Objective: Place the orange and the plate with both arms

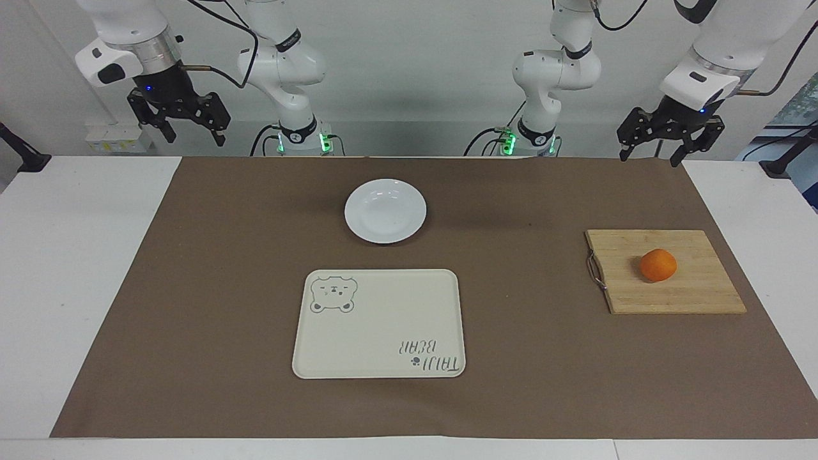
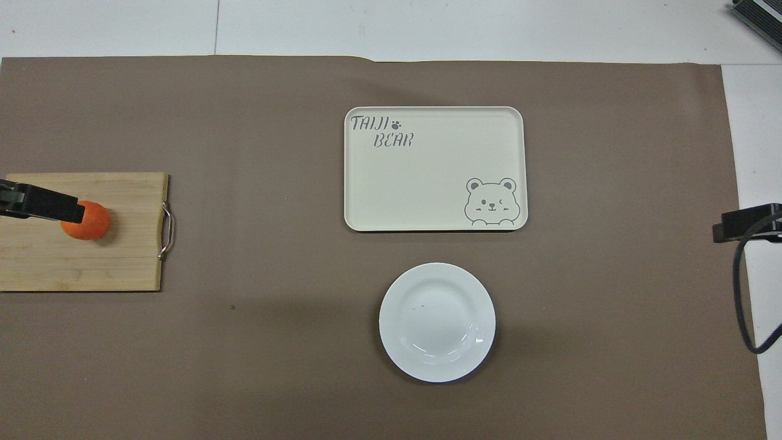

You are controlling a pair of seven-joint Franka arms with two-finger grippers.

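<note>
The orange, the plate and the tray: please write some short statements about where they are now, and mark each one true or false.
1. The orange lies on the wooden cutting board. True.
2. The plate sits on the tray. False: it rests on the brown mat, nearer to the robots than the tray.
3. The left gripper holds the orange. False: it is open, empty and raised near the table edge closest to the robots.
4. The right gripper is open and holds nothing. True.
5. The tray is empty. True.
</note>
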